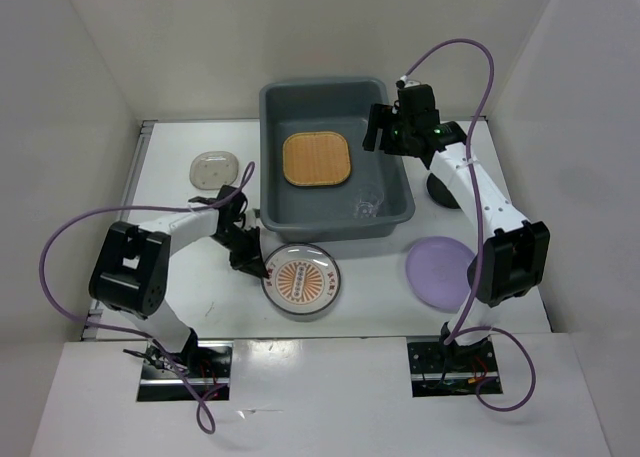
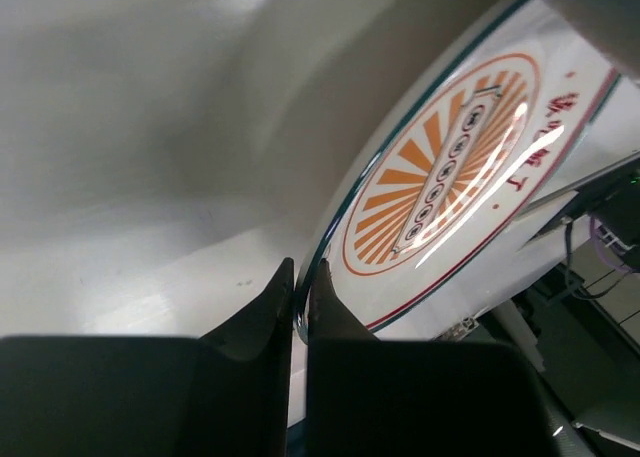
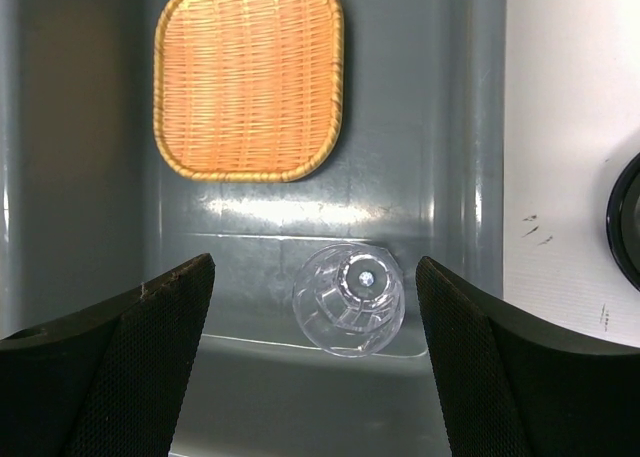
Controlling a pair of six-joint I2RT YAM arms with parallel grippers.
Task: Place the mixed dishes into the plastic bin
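Observation:
The plastic bin (image 1: pixel 398 182) stands at the back centre. Inside it lie the square woven bamboo tray (image 1: pixel 316 160) (image 3: pixel 248 77) and the clear glass cup (image 1: pixel 366 208) (image 3: pixel 349 299), standing near the front right corner. My right gripper (image 1: pixel 385 133) (image 3: pixel 315 265) hangs open above the bin (image 3: pixel 90 127), nothing between its fingers. The sunburst plate (image 1: pixel 301 280) (image 2: pixel 450 167) sits in front of the bin. My left gripper (image 1: pixel 258 268) (image 2: pixel 301 277) is shut on its left rim.
A lilac plate (image 1: pixel 440 271) lies at the front right. The small beige dish (image 1: pixel 214 167) sits left of the bin. A small black dish (image 1: pixel 443 191) (image 3: pixel 628 217) is partly hidden behind the right arm. White walls close in the table.

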